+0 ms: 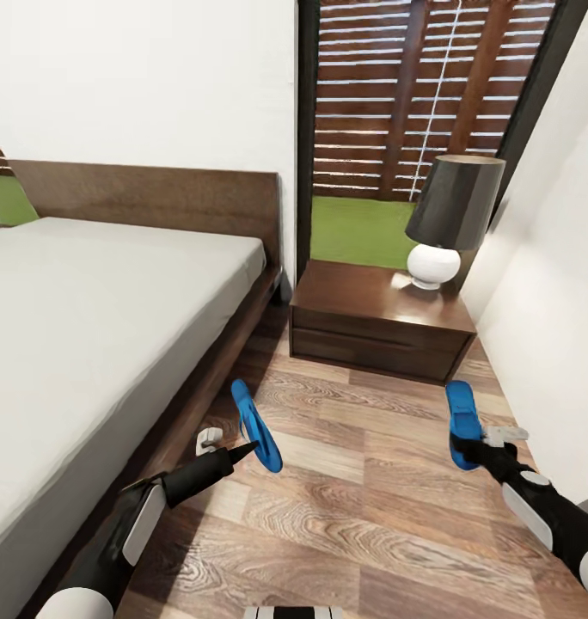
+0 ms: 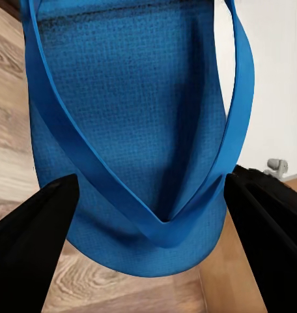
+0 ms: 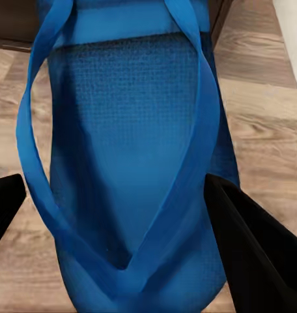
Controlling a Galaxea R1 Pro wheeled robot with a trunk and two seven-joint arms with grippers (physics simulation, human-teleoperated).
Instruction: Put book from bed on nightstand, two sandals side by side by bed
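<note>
**Now: one sandal in each gripper, above the floor by the bed**

Left gripper (image 1: 242, 449) is clamped on the left sandal (image 1: 256, 426) at its toe end; in the left wrist view the dark fingers (image 2: 32, 241) sit on either side of the sole. Right gripper (image 1: 476, 447) grasps the right sandal (image 1: 462, 424) the same way, fingers (image 3: 253, 241) flanking the sole. The left sandal hangs nearly edge-on, the right one shows its broad strap face, both off the wood floor (image 1: 363, 507).

Left sandal is near the bed (image 1: 96, 327) frame; right sandal is well apart from it, near the white wall (image 1: 552, 344).

Step in hand, as I judge it: set the pair down together. To do it well:
- bring the right sandal across towards the left one
- turn both soles flat, straps up, toes the same way
- lower to the floor before letting go, so neither tips

Count:
- sandals: two
- grippers: two
- nightstand (image 1: 380, 322): one, its top holding one lamp (image 1: 449, 219)
- bed: one
- book: none on the visible mattress or nightstand
</note>
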